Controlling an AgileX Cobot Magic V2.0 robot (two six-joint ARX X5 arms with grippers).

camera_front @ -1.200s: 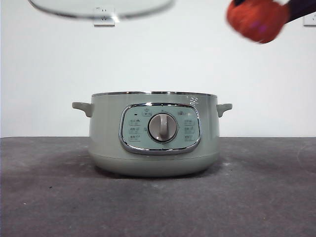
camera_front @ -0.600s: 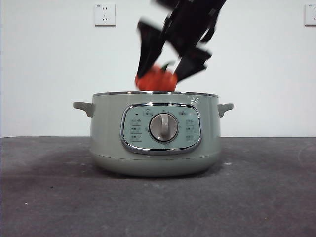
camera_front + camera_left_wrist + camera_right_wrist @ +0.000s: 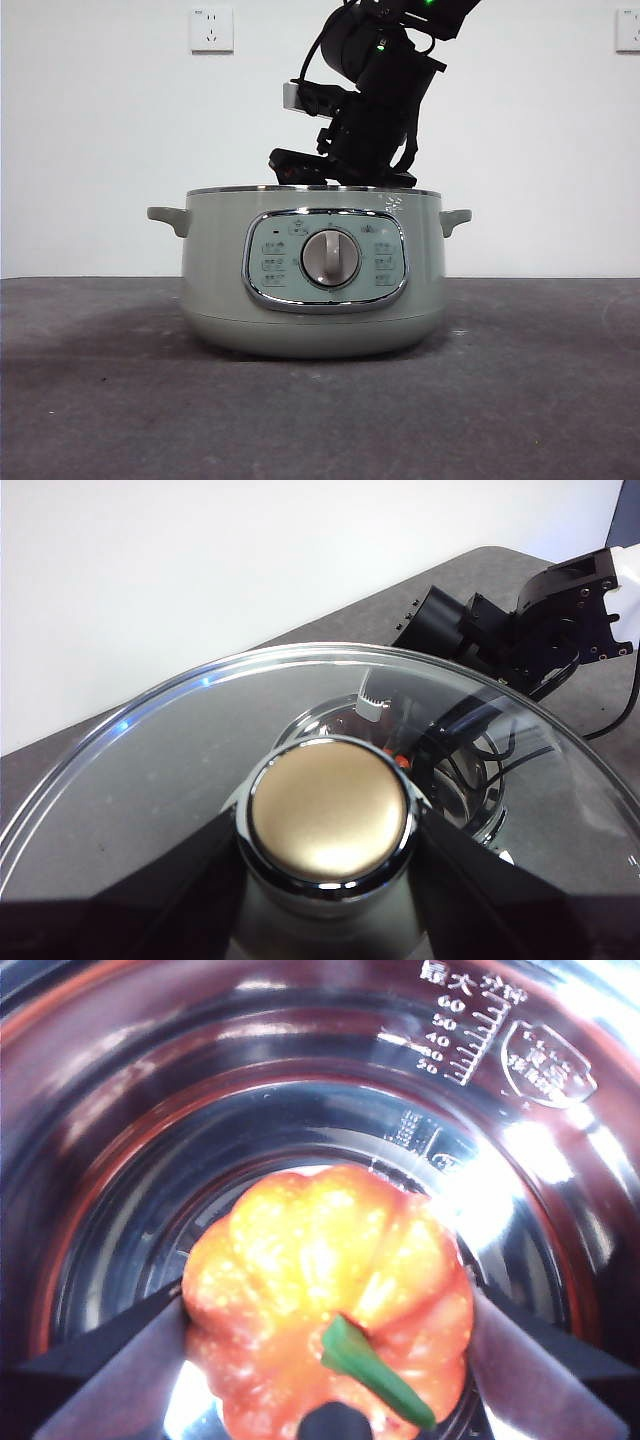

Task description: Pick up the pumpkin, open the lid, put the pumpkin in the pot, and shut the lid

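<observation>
Right pincer [image 3: 330, 1380] now lowered w/ pumpkin [image 3: 330, 1295] inside pot [image 3: 312, 275].

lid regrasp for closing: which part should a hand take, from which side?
The knob, from straight above. It is the lid's only raised part, centred on a shallow glass dome whose thin rim offers little to pinch. The left hand already clamps it on two opposite sides. The right hand holds the pumpkin inside the pot.

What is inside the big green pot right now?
The pumpkin is down inside the pot, clamped by the right gripper. The front view hides it behind the pot's wall. Whether it touches the bottom is unclear.
</observation>
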